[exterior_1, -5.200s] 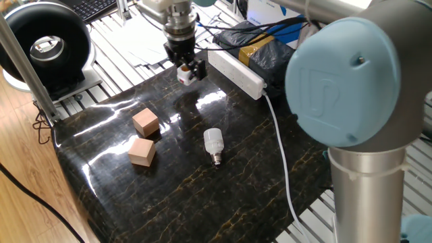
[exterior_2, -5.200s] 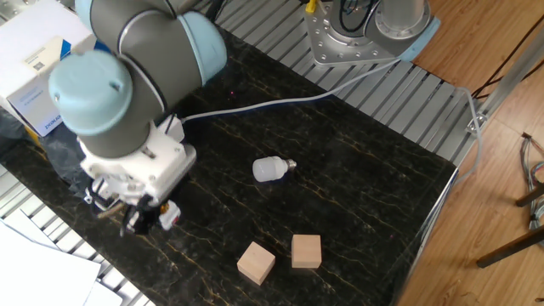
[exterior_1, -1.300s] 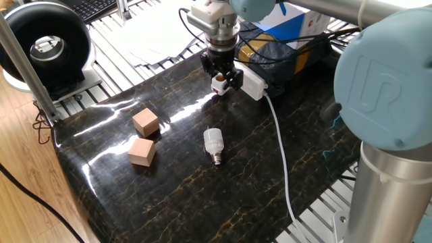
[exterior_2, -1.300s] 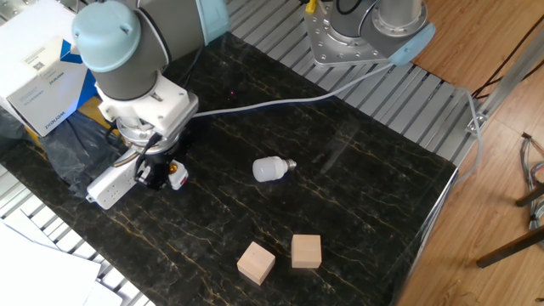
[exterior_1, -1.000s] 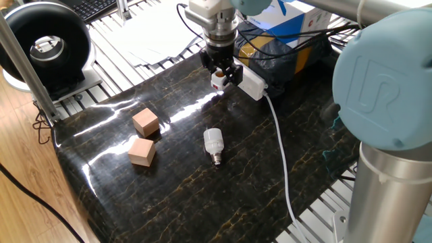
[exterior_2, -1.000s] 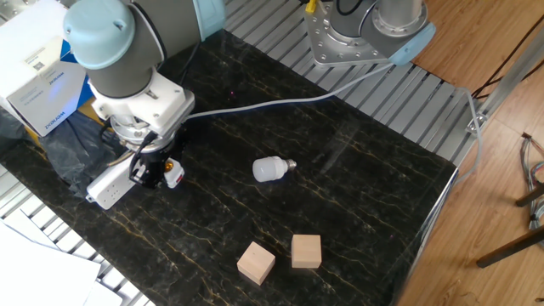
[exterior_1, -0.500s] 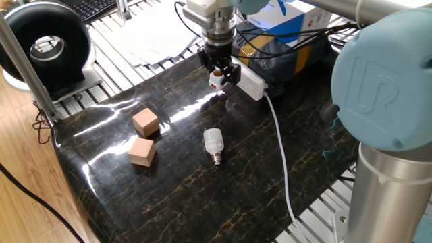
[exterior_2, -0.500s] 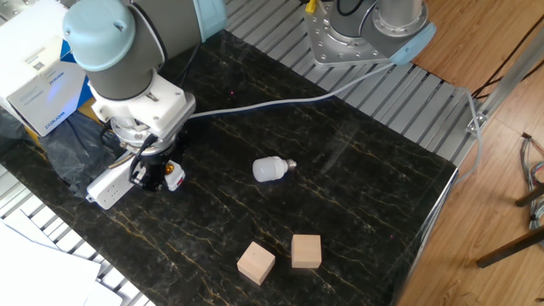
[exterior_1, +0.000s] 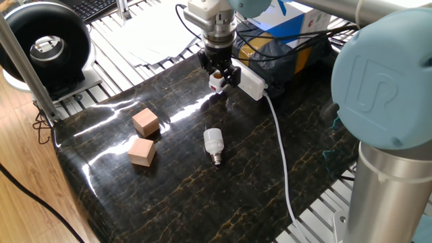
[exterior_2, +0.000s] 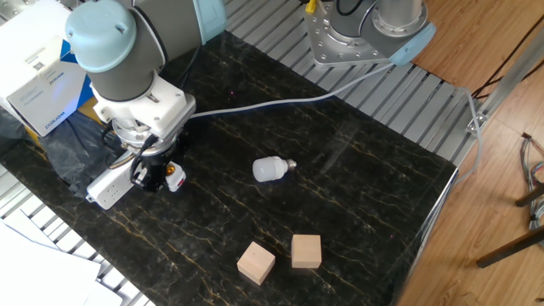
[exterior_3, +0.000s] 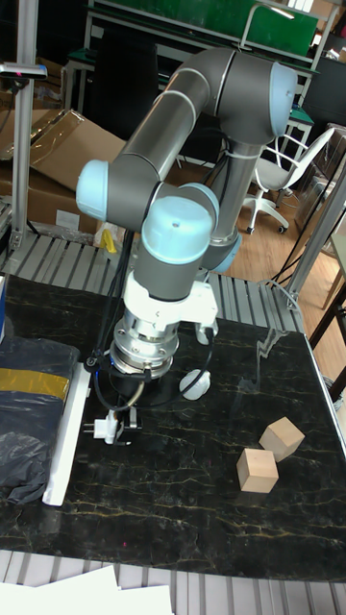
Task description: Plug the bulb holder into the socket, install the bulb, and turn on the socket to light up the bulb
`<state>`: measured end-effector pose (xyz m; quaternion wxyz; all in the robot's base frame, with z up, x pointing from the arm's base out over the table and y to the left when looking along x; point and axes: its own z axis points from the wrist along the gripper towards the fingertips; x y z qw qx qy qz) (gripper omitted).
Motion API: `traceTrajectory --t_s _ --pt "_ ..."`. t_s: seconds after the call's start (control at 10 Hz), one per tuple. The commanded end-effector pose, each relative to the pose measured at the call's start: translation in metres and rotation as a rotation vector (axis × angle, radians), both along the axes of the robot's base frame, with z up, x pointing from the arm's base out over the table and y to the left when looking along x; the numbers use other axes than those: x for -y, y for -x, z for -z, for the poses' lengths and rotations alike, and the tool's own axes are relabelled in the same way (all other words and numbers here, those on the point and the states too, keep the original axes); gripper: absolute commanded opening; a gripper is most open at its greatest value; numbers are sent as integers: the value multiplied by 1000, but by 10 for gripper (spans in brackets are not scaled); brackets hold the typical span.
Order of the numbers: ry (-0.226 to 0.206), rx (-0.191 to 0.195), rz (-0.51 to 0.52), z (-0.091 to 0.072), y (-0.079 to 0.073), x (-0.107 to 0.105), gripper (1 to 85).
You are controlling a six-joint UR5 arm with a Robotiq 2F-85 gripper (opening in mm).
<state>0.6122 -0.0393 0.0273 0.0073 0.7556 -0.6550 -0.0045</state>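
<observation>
My gripper [exterior_1: 219, 73] is shut on the bulb holder [exterior_1: 217, 80], a small white cube with an orange opening, held just above the dark tabletop. It hangs right beside the near end of the socket [exterior_1: 248, 80], a long white power strip. In the tall fixed view the bulb holder [exterior_3: 107, 429] has its prongs pointing at the socket [exterior_3: 65, 447]; I cannot tell whether they touch. The bulb [exterior_1: 213, 144] lies on its side mid-table, apart from the gripper. In the other fixed view the gripper [exterior_2: 158, 174] stands between the socket [exterior_2: 109, 189] and the bulb [exterior_2: 270, 168].
Two tan wooden cubes [exterior_1: 145, 121] [exterior_1: 142, 151] lie left of the bulb. A dark wrapped box with yellow tape [exterior_1: 268, 54] sits behind the socket. The socket's white cable [exterior_1: 283, 155] runs across the table's right side. A black round device [exterior_1: 47, 44] stands at far left.
Over five seconds the gripper carried the bulb holder from the table's back edge to the socket's near end. In the last second it only edged slightly closer to the socket.
</observation>
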Motion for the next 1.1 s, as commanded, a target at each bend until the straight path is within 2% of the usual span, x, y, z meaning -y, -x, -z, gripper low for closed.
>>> traceTrajectory --t_s 0.0,0.5,1.0 --pt "-25 6 10 5 -1 -1 10" --pt "-19 -4 -6 1 -1 9 10" --pt "-28 -6 30 3 -1 0 10"
